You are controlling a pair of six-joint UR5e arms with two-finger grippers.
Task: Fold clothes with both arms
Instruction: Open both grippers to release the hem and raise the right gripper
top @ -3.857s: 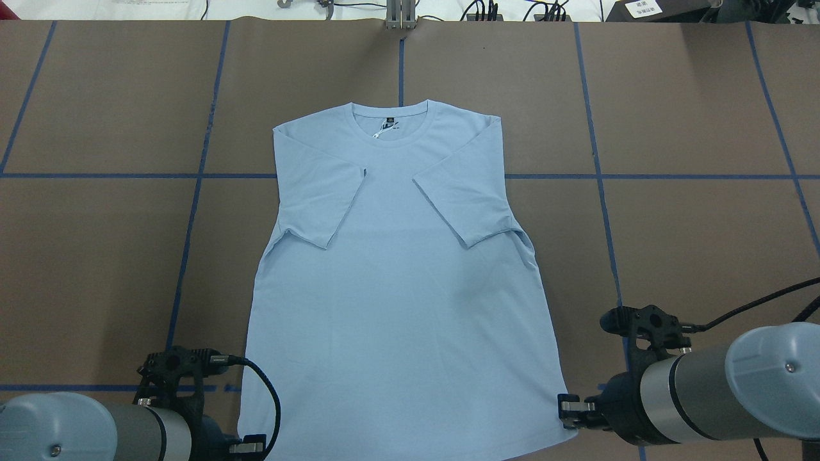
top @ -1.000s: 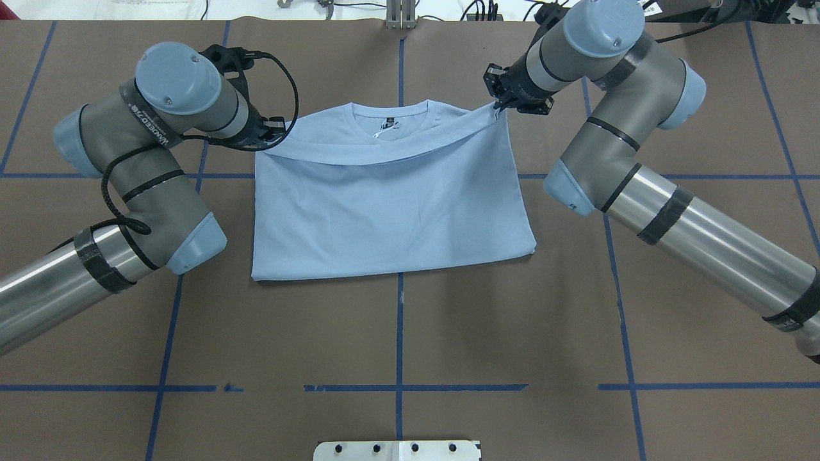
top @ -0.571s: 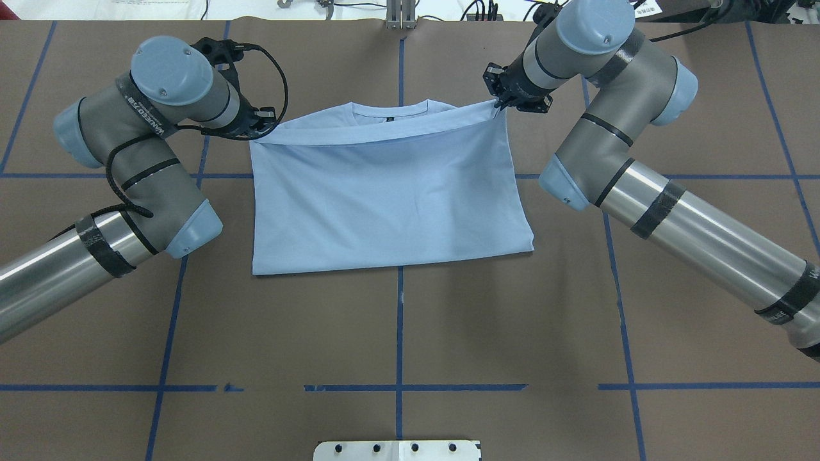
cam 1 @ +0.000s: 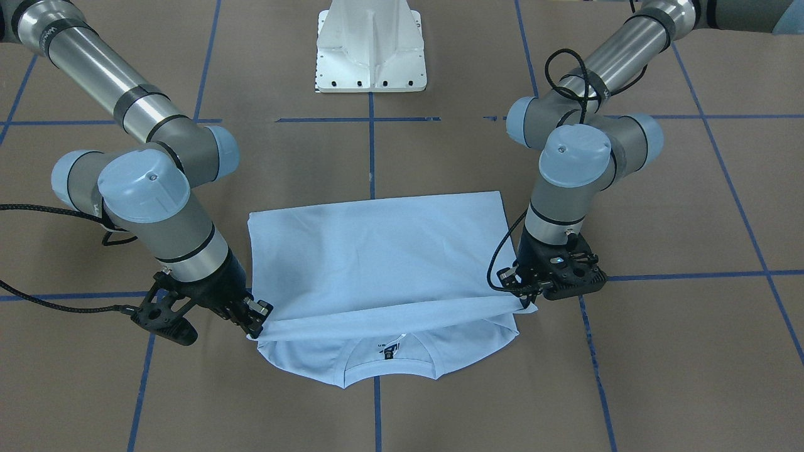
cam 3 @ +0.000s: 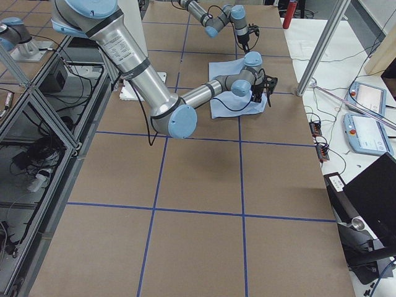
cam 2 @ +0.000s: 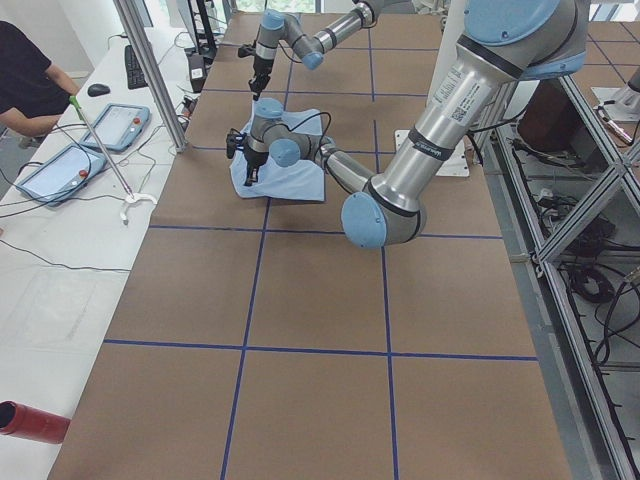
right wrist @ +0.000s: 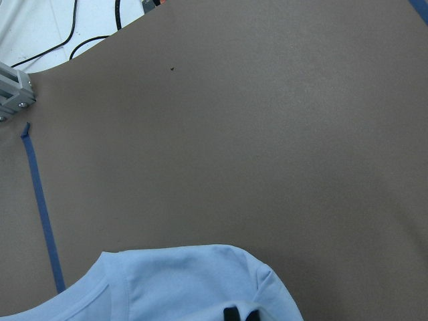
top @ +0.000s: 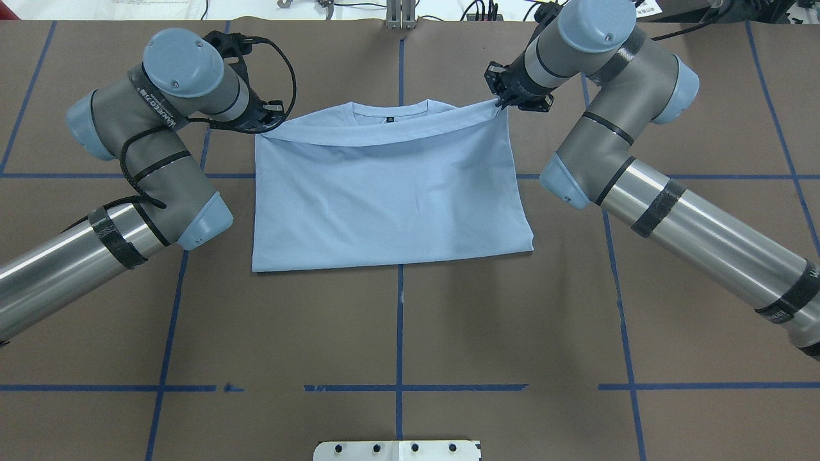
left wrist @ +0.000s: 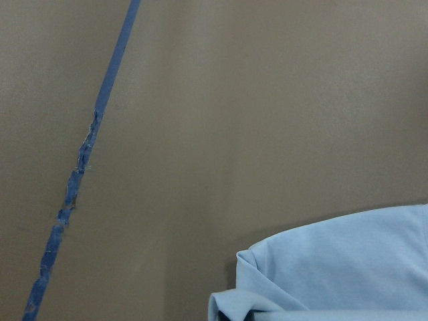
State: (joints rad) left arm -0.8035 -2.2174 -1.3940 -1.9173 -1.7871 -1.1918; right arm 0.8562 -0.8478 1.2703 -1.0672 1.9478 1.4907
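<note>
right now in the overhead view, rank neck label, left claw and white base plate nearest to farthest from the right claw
From the right claw:
1. neck label, at the collar, mid-table.
2. left claw, at the other corner of the T-shirt.
3. white base plate, at the bottom edge.

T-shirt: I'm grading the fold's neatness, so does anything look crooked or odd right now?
Yes. The T-shirt has its folded edge nearest the robot slanted, not parallel to the blue tape line. The hem held between the left gripper and right gripper sags in the middle.
</note>
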